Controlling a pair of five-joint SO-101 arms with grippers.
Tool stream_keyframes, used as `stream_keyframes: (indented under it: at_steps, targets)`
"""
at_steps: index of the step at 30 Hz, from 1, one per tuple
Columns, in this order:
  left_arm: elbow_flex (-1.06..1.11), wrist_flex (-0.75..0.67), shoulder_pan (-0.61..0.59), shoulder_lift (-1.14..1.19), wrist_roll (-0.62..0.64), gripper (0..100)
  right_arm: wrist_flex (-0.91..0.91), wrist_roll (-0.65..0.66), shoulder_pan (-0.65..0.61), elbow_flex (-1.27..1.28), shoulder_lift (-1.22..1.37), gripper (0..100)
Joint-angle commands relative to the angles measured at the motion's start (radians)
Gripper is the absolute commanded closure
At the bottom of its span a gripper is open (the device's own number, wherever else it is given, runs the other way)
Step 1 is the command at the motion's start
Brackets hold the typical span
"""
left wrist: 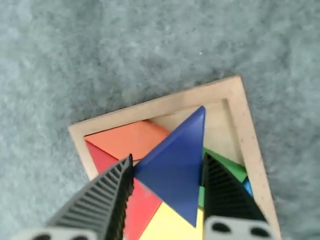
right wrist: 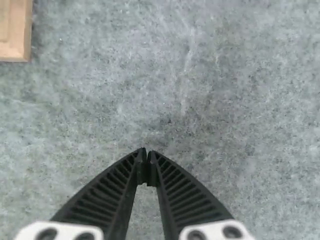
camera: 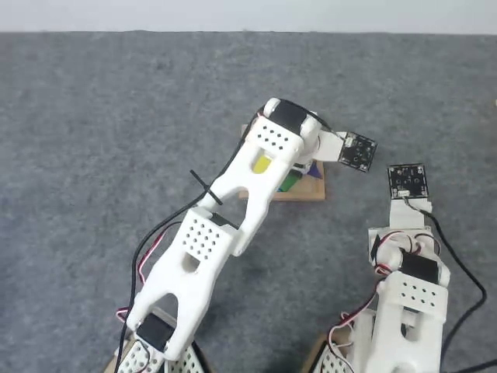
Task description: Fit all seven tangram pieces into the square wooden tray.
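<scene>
High view: your left arm (camera: 233, 210) stretches over square wooden tray (camera: 309, 193) on fuzzy grey carpet (camera: 93, 116). Right arm (camera: 408, 287) sits back, out of way.

Left wrist view: left gripper (left wrist: 167, 167) pinches smooth blue triangle (left wrist: 175, 165) by two edges. Tip points at bare tray corner, likely its spot. Orange piece (left wrist: 127, 142), red piece (left wrist: 142, 205), yellow piece (left wrist: 170, 225), green piece (left wrist: 225, 169) lie flat inside.

Right wrist view: right gripper (right wrist: 146, 157) squeezed closed, holding nothing, ribbed black fingers above carpet.

The left arm (camera: 233, 202) lies across the wooden tray (camera: 309, 193), covering it from above. Inside, the blue triangle (left wrist: 177, 170), gripped between the left fingers (left wrist: 112, 195), points into 1 bare corner. Grey carpet (camera: 93, 116) around offers passage.
</scene>
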Motion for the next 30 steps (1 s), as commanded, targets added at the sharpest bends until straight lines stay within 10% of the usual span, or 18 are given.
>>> stream_keyframes:
  at_steps: [1, 21, 30]
  targets:
    - [-0.061, 0.025, 0.002, -0.031, 0.014, 81, -0.019, -0.006, 0.007, -0.029, -0.027, 99.1]
    - [-0.153, 0.048, -0.04, -0.038, 0.028, 75, -0.019, -0.008, 0.013, -0.029, -0.027, 99.1]
    - [-0.407, 0.201, -0.311, -0.106, 0.733, 75, 0.036, -0.005, 0.005, -0.094, -0.015, 99.1]
